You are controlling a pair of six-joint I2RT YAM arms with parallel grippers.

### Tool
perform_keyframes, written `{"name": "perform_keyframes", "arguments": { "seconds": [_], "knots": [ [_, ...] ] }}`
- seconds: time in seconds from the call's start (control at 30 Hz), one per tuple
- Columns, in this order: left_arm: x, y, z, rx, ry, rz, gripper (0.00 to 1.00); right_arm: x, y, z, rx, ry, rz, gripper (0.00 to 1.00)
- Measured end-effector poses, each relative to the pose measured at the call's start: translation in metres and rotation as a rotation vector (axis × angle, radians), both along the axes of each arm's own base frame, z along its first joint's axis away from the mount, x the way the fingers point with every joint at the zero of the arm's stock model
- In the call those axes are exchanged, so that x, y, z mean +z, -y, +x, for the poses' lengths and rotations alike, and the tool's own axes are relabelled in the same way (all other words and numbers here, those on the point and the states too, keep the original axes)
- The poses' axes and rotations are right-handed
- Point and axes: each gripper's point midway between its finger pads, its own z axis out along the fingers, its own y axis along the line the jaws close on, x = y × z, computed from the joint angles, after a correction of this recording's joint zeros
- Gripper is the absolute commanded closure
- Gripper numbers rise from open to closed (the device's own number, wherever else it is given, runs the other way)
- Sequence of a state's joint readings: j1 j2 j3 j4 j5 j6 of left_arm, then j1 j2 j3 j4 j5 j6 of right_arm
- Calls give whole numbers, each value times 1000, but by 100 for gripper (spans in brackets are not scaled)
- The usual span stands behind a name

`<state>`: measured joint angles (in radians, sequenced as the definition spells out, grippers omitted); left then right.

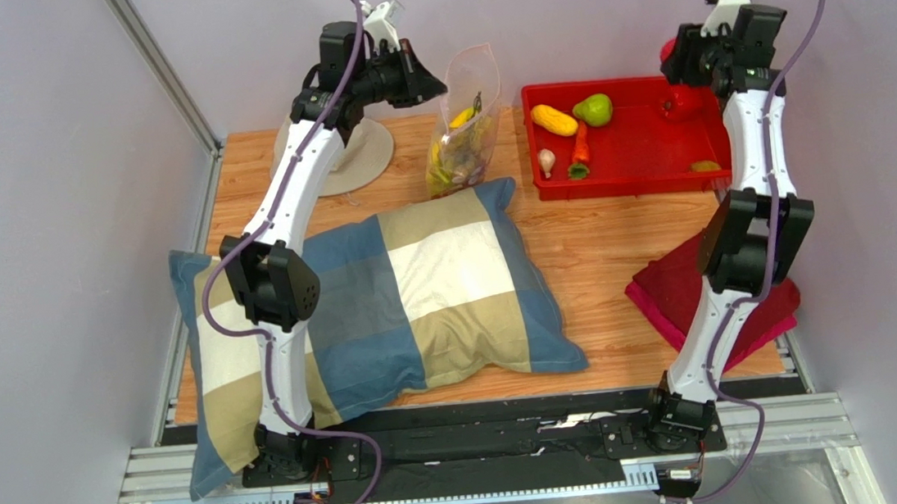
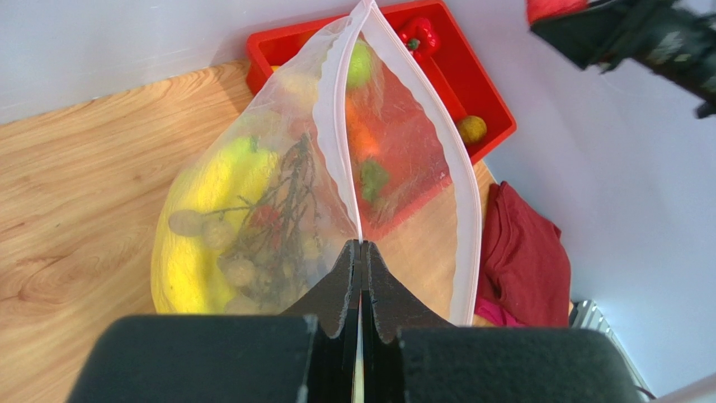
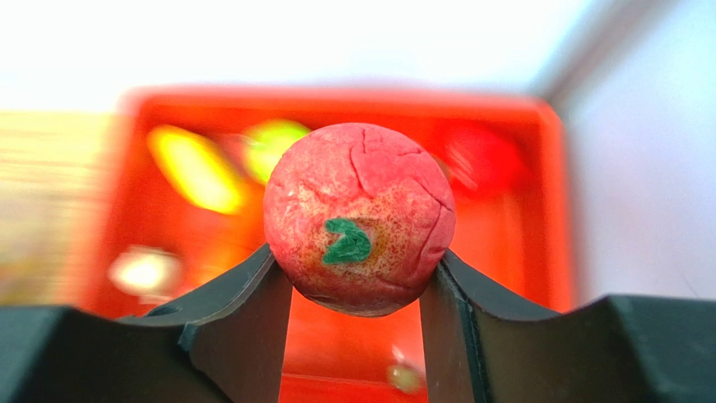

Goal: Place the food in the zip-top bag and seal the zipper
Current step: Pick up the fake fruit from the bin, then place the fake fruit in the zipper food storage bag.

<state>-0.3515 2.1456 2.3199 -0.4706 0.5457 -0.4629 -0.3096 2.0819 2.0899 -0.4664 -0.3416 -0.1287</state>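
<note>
Partway: I log the zip-top bag (image 2: 252, 218) open-mouthed on the counter (image 1: 591, 263), bananas (image 2: 197, 227) inside; left tool (image 2: 360, 249) clamped on its zipper (image 2: 336, 101); right tool (image 3: 355, 259) gripping a red apple (image 3: 360, 210) over the tray (image 1: 645, 187). Carrot (image 1: 580, 144), green piece (image 1: 592, 109) and sealing outstanding.

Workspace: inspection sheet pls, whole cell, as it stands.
Surface: wooden table, left part under a pillow.
Job's things: zip-top bag upright, zipper open, yellow and tan food inside; long yellow vegetable, green piece, carrot and red pepper in the red tray.
Clutter: checked pillow; beige hat partly behind the left arm; dark red cloth by the right arm.
Tools: left tool shut on the bag's mouth edge; right tool shut on red apple, over the tray.
Cables: purple cable along each arm; no snag seen.
Surroundings: pale walls, metal rail at the near edge.
</note>
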Motion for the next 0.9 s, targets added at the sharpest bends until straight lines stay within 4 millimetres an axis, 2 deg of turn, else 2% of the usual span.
{"name": "perform_keyframes", "arguments": {
  "seconds": [0.1,0.2,0.3,0.37,0.47,0.53,0.67,0.77,0.8,0.87,0.9],
  "knots": [
    [0,0,0,0,1,1,100,51,-54,-6,128,105,55,100],
    [0,0,0,0,3,0,100,96,-125,-16,296,197,97,100],
    [0,0,0,0,4,0,100,126,-197,-33,466,262,118,100],
    [0,0,0,-1,4,0,100,136,-242,-45,568,282,131,100],
    [0,1,0,-2,4,0,100,139,-296,-62,687,287,137,99],
    [0,1,0,-2,4,0,100,136,-325,-72,746,283,131,98],
    [0,1,0,-3,4,0,100,128,-359,-81,818,273,113,95],
    [0,1,0,-3,4,0,100,112,-374,-78,842,245,101,73],
    [0,1,0,-3,4,0,100,106,-378,-75,847,230,100,53],
    [1,1,0,-3,5,0,100,92,-385,-71,852,192,100,36],
    [0,1,0,-3,5,0,100,84,-387,-70,852,171,100,24]
  ]
}}
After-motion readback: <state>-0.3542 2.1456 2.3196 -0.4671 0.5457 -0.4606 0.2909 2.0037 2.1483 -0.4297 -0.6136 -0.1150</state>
